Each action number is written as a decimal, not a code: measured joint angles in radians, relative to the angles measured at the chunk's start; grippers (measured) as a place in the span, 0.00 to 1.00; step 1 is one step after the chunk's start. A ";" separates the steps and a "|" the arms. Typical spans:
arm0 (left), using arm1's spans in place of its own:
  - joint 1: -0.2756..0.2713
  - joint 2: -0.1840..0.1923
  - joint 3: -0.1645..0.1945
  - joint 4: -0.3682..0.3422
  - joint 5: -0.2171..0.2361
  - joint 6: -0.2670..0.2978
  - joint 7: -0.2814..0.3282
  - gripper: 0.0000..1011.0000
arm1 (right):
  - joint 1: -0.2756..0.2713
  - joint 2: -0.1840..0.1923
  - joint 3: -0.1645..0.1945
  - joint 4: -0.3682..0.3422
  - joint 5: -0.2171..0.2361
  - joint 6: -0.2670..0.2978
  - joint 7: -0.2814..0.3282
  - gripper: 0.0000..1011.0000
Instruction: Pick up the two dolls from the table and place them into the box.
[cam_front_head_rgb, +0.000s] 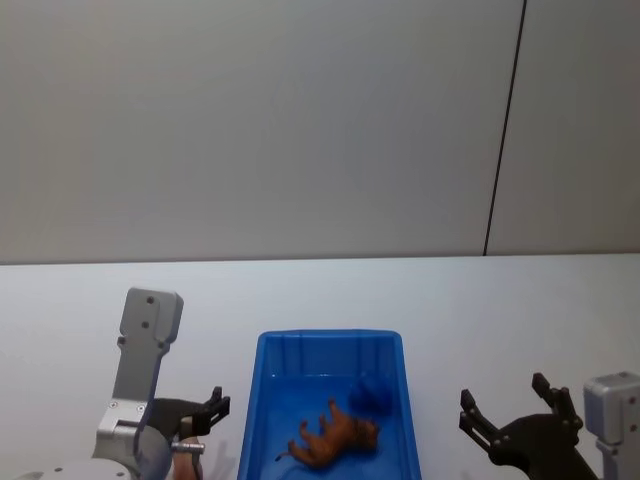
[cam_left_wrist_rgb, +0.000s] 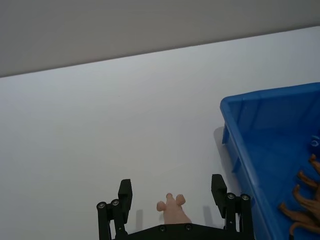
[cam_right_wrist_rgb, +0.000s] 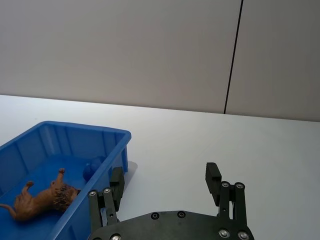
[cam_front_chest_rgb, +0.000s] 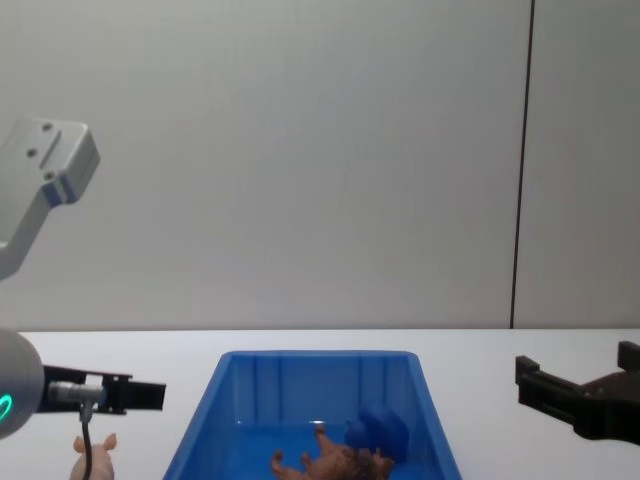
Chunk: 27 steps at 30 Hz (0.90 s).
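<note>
Pale grey wall (cam_front_head_rgb: 300, 120), crossed by one dark vertical seam (cam_front_head_rgb: 505, 120), backs a plain white worktop (cam_front_head_rgb: 500, 310). On the near middle of the worktop sits the blue box (cam_front_head_rgb: 330, 338), its long axis running away from the robot.

The left arm stands beside the box's left wall, with one silver link rising upright. The left gripper (cam_left_wrist_rgb: 171, 186) reaches forward low over the worktop with its fingers spread wide. Well to the right of the box, the right gripper (cam_right_wrist_rgb: 165, 172) also points forward, equally wide, with only bare worktop between its fingers.

Inside the box the brown doll (cam_front_head_rgb: 335, 438) lies on its side, across the box's width. Its maned head points towards the right wall and its legs towards the far wall. The blue doll (cam_front_head_rgb: 375, 393) rests just beyond its head.

The pink pig (cam_left_wrist_rgb: 170, 207) lies on the worktop outside the box, between the left gripper's fingers and touching neither. Its two small knobs point away from the palm.
</note>
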 joint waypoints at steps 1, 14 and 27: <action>-0.001 -0.005 -0.003 0.003 -0.009 0.014 0.008 0.99 | 0.000 0.000 0.000 0.000 0.000 0.000 0.000 0.99; -0.006 -0.028 -0.014 0.016 -0.051 0.080 0.044 0.99 | 0.000 0.000 0.000 0.000 0.000 0.000 0.000 0.99; 0.003 -0.044 -0.021 0.027 -0.097 0.113 0.059 0.99 | 0.000 0.000 0.000 0.000 0.000 0.000 0.000 0.99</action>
